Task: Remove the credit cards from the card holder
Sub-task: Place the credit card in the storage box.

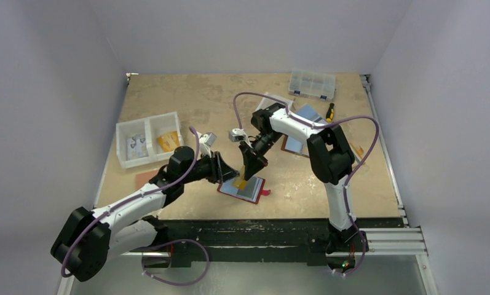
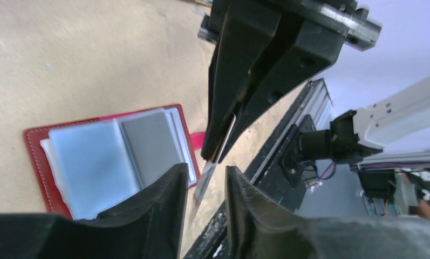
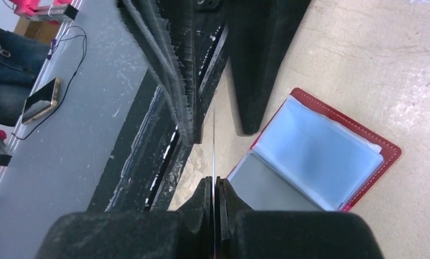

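Note:
The dark red card holder (image 1: 249, 190) lies open on the table near the front edge, its clear sleeves showing light blue and grey, with its red strap tab (image 1: 267, 192) on the right. It also shows in the left wrist view (image 2: 102, 156) and the right wrist view (image 3: 315, 156). My right gripper (image 1: 252, 167) is shut on a thin credit card (image 3: 214, 140), seen edge-on and held just above the holder's edge. The card looks orange-yellow from above (image 1: 242, 182). My left gripper (image 2: 206, 186) is open, and the card (image 2: 208, 178) hangs down between its two fingers.
A white two-compartment bin (image 1: 149, 138) holds small items at the left. A clear organiser box (image 1: 312, 84) stands at the back right, with a yellow-handled screwdriver (image 1: 330, 111) nearby. Flat blue and brown holders (image 1: 305, 113) lie under the right arm. The black front rail (image 1: 260, 230) runs close by.

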